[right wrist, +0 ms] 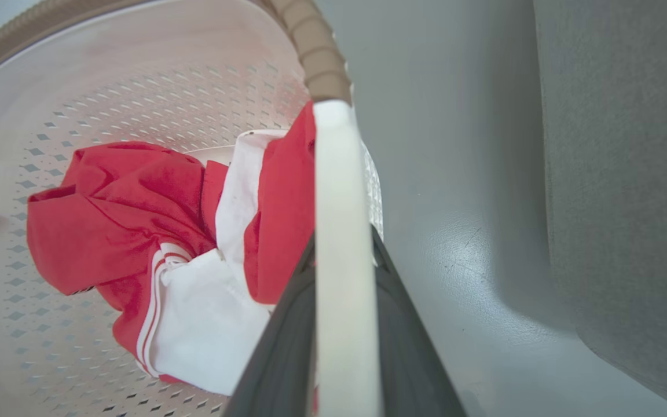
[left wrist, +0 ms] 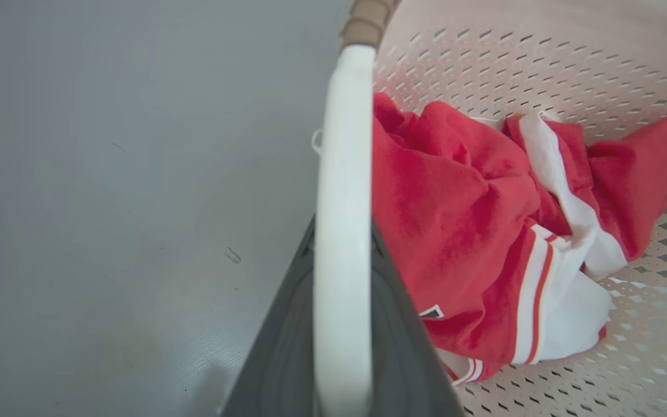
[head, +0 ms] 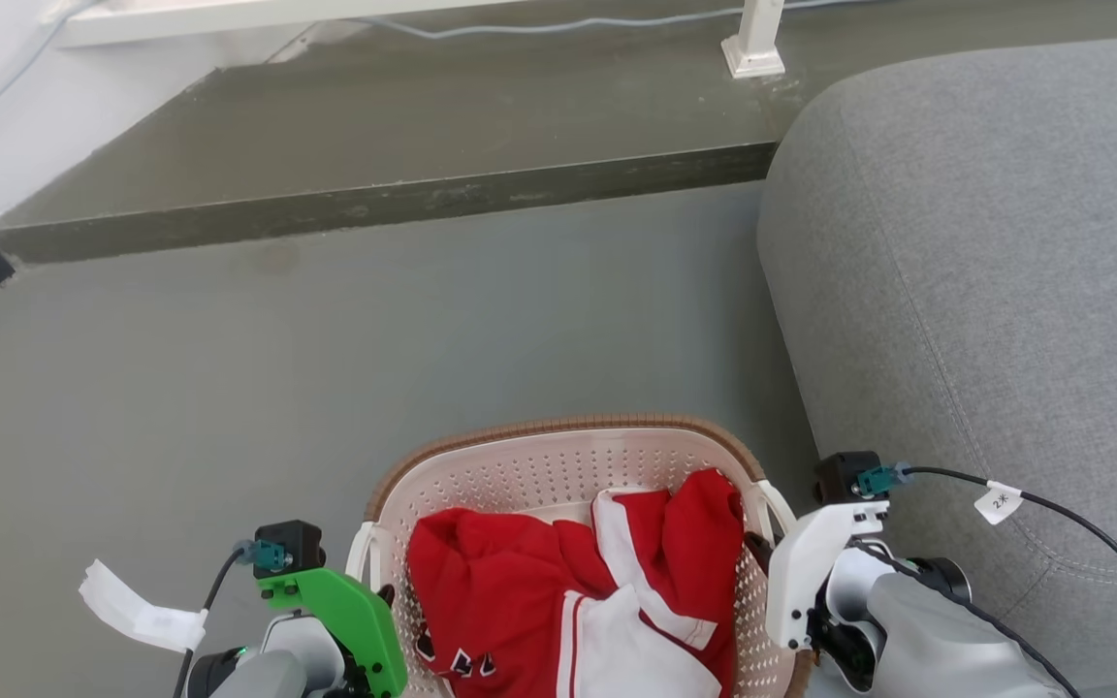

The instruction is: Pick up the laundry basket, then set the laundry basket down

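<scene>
Laundry basket: located at the bottom centre of the head view, between the two arms, over the grey floor. It stands just beside the grey sofa on the robot's right. Whether its base touches the floor cannot be told.

Contents: one crumpled red-and-white garment, lying inside against the perforated wall.

Left hand: clenched on the basket's left handle. The white bar runs between the two dark fingers, one on each side.

Right hand: clenched likewise on the right handle, with a dark finger flanking the bar on each side. The brown rim band meets the bar at its far end.

Surroundings: a raised dark step crosses the floor well beyond the basket, and a white post stands on it.
</scene>
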You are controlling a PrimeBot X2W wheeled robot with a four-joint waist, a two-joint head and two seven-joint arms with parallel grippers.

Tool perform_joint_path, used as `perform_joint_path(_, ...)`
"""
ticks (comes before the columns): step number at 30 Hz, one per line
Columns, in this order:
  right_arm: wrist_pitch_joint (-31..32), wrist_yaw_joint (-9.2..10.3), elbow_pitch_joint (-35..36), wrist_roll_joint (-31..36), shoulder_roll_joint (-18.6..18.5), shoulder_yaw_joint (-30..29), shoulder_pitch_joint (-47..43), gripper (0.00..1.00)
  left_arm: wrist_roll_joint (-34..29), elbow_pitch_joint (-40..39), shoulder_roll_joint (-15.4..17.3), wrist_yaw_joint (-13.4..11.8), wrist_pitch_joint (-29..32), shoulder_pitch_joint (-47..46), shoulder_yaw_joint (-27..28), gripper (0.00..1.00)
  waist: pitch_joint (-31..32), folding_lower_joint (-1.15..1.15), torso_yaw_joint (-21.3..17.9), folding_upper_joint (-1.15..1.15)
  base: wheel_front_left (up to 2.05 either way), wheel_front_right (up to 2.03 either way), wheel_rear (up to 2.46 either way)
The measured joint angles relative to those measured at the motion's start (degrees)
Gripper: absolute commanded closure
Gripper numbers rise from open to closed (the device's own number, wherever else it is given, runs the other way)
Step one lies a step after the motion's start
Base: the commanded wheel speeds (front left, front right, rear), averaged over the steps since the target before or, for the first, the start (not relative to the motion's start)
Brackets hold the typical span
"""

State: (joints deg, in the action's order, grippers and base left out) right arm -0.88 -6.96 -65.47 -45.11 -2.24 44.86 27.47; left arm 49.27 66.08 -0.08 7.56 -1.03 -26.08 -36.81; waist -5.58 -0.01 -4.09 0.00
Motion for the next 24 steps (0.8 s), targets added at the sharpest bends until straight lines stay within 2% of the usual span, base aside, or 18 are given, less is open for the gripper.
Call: perform_joint_path(24, 0.6, 0.01, -0.4, -1.4, -0.1, 1.7, 0.0, 1.0, 2.4, 0.0, 0.2, 0.0, 1.0, 0.3, -1.8, 1.0, 1.1, 0.0, -0.1, 0.0, 0.0, 0.0, 0.0)
